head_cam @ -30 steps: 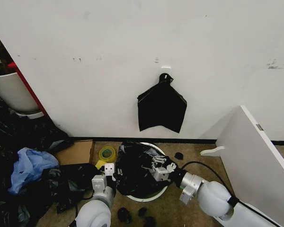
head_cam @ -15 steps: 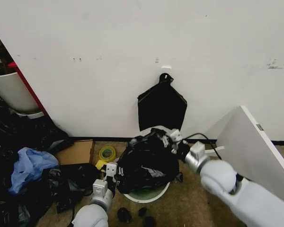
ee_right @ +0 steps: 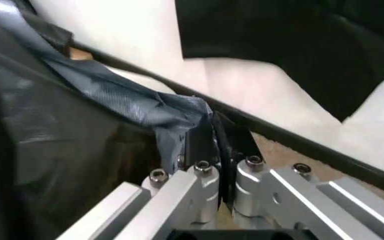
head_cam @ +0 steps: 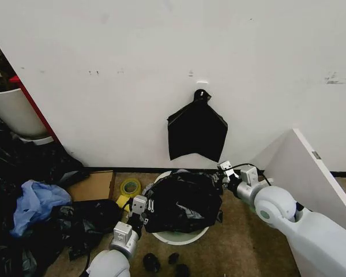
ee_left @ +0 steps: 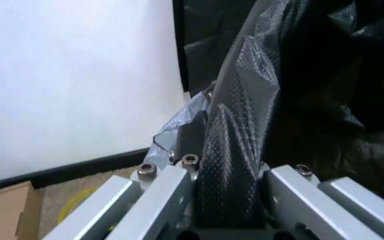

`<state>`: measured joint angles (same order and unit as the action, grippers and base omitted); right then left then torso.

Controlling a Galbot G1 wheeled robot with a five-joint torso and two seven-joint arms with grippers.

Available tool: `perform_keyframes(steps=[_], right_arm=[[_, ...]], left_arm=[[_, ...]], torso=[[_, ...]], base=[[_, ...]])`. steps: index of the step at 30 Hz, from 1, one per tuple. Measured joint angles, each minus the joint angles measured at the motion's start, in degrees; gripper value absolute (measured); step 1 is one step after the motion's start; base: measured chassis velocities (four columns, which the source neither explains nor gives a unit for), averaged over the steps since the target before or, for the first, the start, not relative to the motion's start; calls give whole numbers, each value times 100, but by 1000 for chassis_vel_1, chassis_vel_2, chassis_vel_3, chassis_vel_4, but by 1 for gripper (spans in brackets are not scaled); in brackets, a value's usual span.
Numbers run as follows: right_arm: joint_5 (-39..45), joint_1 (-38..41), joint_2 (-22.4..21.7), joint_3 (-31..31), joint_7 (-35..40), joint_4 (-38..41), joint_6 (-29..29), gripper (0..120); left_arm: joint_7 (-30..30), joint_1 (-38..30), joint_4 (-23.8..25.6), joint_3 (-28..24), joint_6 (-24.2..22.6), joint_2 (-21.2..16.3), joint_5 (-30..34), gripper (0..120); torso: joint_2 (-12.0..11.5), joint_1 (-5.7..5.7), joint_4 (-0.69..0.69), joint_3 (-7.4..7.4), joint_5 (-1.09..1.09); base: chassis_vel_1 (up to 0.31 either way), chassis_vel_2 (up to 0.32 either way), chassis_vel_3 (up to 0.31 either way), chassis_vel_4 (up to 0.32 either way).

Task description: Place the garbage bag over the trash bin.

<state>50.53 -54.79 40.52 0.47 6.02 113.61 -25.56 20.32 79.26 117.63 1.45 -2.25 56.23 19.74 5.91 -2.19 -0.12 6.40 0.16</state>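
Head view showed the garbage bag (head_cam: 183, 202) lying over the trash bin (head_cam: 181, 235). The left gripper (head_cam: 145, 212) and right gripper (head_cam: 221, 174) each pinched tight on its edge.

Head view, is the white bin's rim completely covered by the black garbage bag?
No, the trash bin shows bare white rim along its near side below the garbage bag.
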Motion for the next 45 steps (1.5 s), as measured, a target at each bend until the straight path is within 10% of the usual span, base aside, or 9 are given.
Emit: perform_keyframes(steps=[13, 29, 41, 45], right_arm=[[1163, -577, 72, 956, -301, 485, 897, 40], [43, -1934, -8, 523, -578, 2412, -284, 97], [20, -1577, 286, 221, -175, 1856, -507, 100], [172, -1551, 219, 252, -32, 1630, -606, 78]], left_arm=[[270, 9, 151, 232, -479, 49, 973, 1], [336, 99, 373, 379, -624, 76, 1037, 1], [190, 28, 260, 199, -578, 52, 762, 1], [174, 13, 257, 164, -564, 79, 718, 1]], torso=[[0, 0, -1, 0, -1], [0, 1, 0, -1, -1], [0, 0, 1, 0, -1], [0, 0, 0, 0, -1]], base=[[0, 0, 0, 0], [0, 0, 0, 0], [0, 0, 0, 0], [0, 0, 0, 0]])
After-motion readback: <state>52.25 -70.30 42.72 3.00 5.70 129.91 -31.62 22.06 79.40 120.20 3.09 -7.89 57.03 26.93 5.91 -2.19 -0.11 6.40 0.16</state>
